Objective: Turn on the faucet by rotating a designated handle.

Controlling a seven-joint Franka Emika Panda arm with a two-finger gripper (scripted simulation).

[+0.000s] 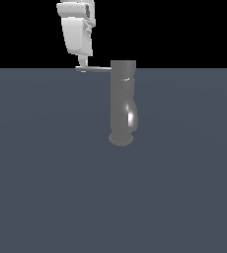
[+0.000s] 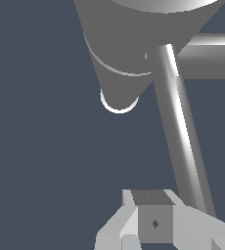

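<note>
Overhead, pincer (image 1: 82,63) points down onto handle (image 1: 96,69) tip.

Handle (image 1: 98,69) juts toward exterior view's left from faucet (image 1: 123,101) top

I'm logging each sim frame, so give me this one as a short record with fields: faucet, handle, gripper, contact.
faucet: grey upright cylinder on a round base, shiny spout bulge low on its side
handle: thin bar reaching from the cylinder's top toward the exterior view's left
gripper: white, above the handle's free end, fingertip at the bar
contact: appears to touch; grasp cannot be confirmed
jaw state: cannot tell
</note>
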